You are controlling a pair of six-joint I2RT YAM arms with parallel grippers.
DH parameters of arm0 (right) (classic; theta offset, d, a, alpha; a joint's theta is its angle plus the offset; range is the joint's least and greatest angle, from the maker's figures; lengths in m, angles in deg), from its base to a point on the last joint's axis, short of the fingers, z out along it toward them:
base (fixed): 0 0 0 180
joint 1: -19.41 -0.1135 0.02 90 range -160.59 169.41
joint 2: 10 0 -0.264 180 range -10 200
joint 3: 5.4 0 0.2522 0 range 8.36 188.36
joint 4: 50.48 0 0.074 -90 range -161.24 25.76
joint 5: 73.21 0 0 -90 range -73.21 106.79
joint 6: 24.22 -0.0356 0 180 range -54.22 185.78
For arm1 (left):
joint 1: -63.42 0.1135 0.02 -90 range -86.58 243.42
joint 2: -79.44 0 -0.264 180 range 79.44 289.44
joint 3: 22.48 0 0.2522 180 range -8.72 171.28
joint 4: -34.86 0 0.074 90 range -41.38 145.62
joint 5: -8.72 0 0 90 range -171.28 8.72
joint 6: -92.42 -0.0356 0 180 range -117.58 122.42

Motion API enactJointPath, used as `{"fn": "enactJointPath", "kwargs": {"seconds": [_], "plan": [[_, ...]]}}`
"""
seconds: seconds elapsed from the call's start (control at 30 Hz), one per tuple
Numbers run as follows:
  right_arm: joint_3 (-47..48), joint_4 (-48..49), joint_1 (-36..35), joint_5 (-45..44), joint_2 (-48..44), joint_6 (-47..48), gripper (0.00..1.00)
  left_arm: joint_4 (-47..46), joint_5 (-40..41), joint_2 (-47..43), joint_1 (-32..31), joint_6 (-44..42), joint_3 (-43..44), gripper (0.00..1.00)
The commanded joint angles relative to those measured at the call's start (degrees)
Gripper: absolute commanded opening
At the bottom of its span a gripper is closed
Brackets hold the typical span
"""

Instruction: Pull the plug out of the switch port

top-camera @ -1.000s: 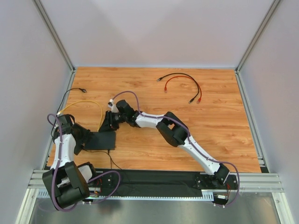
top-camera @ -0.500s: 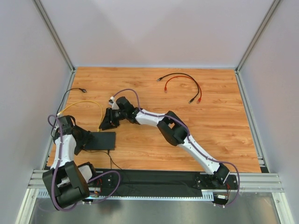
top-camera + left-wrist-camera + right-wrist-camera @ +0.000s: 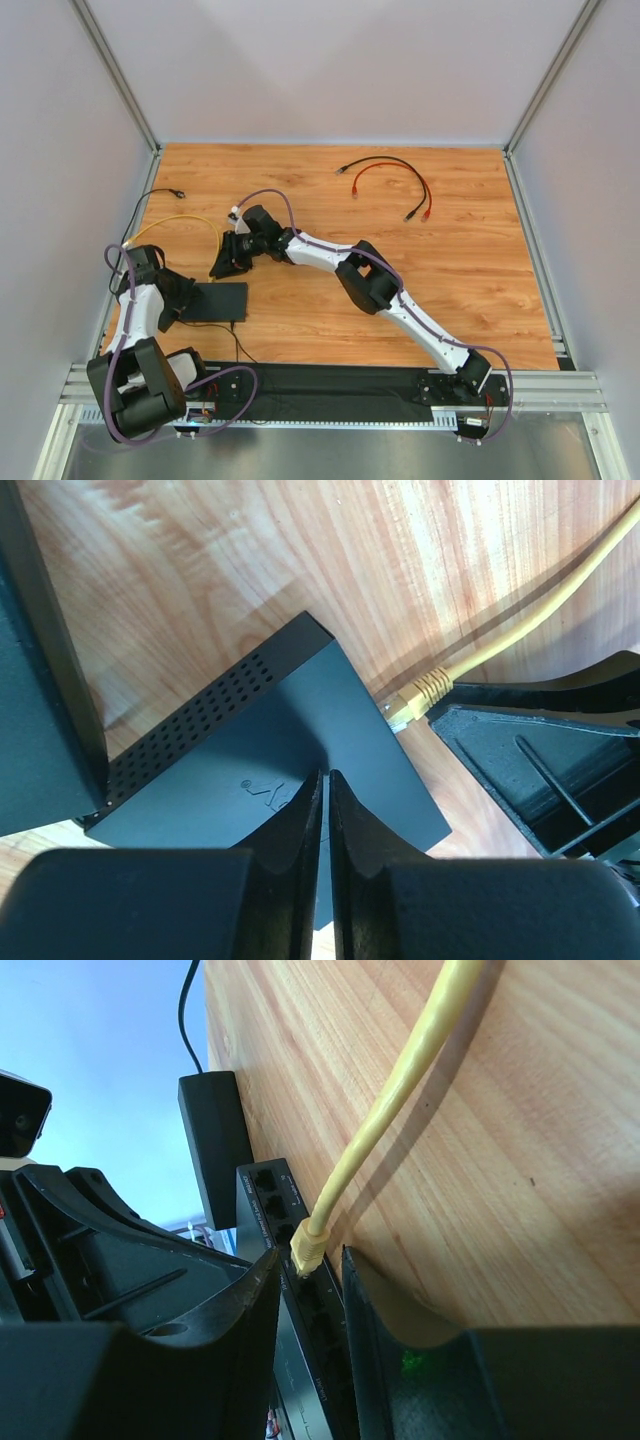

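Switch (image 3: 222,300): a flat black box lying on the wooden table (image 3: 470,260) at about 8 o'clock of the board in the top view, close to the left arm's base; its plain top faces up, and a row of small vent holes runs along one side wall in the left wrist view. The plug (image 3: 420,693), yellow-booted with a clear tip, sits in a port on the switch's 12 o'clock edge; its yellow cable (image 3: 400,1090) runs away over the wood toward 11 o'clock and loops back to the table's left rim.

The left gripper (image 3: 325,780) is over the switch's 9 o'clock end; its two fingers are drawn almost together, with only a thin slit between them and nothing in it; the tips are down at the box's top, though whether they press on it I cannot tell.

The right gripper (image 3: 312,1265) reaches in from 1 o'clock of the switch, its arm stretched across the board; its jaws stand a little apart, one finger on each side of the plug, with a sliver of gap on both sides, so it has hold of nothing that I can see.

Well apart, at 1 o'clock of the table, lies a loose pair of leads (image 3: 415,180), one black and one red.
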Motion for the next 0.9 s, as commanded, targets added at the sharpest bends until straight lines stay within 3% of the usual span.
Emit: {"fn": "enactJointPath", "kwargs": {"seconds": [0.0,0.23,0.87], "plan": [[1.6,-3.1,-0.6,-0.1,2.2,0.8,0.33,1.8,3.6,1.7,-0.6,0.6,-0.7,0.13],[2.5,-1.8,-0.8,1.6,3.1,-0.8,0.27,1.4,3.8,1.7,-0.8,0.3,-1.1,0.11],[6.4,1.8,-1.3,6.9,6.5,-3.6,0.24,0.3,3.6,1.9,-1.7,0.8,-2.2,0.09]]}}
